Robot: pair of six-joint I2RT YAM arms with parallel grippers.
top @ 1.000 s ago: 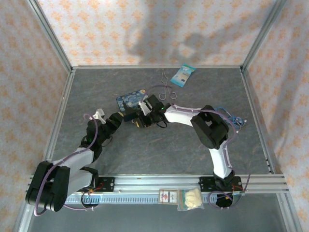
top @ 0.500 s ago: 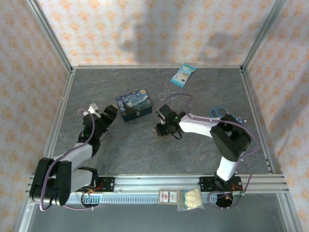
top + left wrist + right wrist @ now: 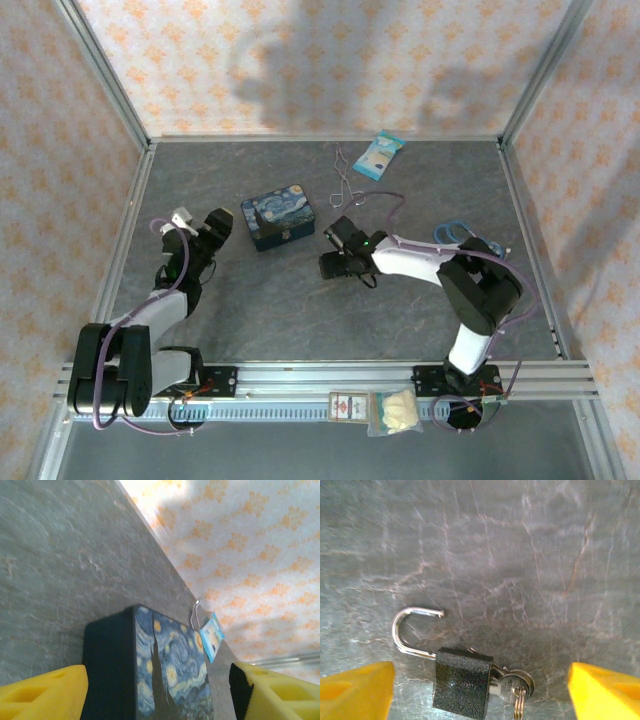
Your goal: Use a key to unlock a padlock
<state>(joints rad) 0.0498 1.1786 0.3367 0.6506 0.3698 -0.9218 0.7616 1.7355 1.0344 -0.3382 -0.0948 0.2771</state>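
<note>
The padlock (image 3: 462, 682), a dark grey textured body, lies flat on the slate tabletop in the right wrist view. Its silvery shackle (image 3: 407, 630) is swung open, one end free of the body. The key (image 3: 516, 687) sticks in the body's right end with a ring of spare keys on it. My right gripper (image 3: 481, 692) hangs just above the lock, open, its yellow fingers (image 3: 355, 692) wide on either side and touching nothing; from above it sits at table centre (image 3: 332, 263). My left gripper (image 3: 218, 228) is open beside the blue painted tin (image 3: 165, 680), nothing held.
The painted tin (image 3: 278, 219) stands between the two grippers. Wire tongs (image 3: 345, 180) and a light-blue packet (image 3: 380, 157) lie near the back wall. A blue ring-shaped object (image 3: 455, 232) lies at the right. Two small packets (image 3: 398, 412) rest on the front rail.
The right gripper carried the padlock away from the tin toward table centre, then opened and let it go. The left arm drew back to the left and its jaws widened.
</note>
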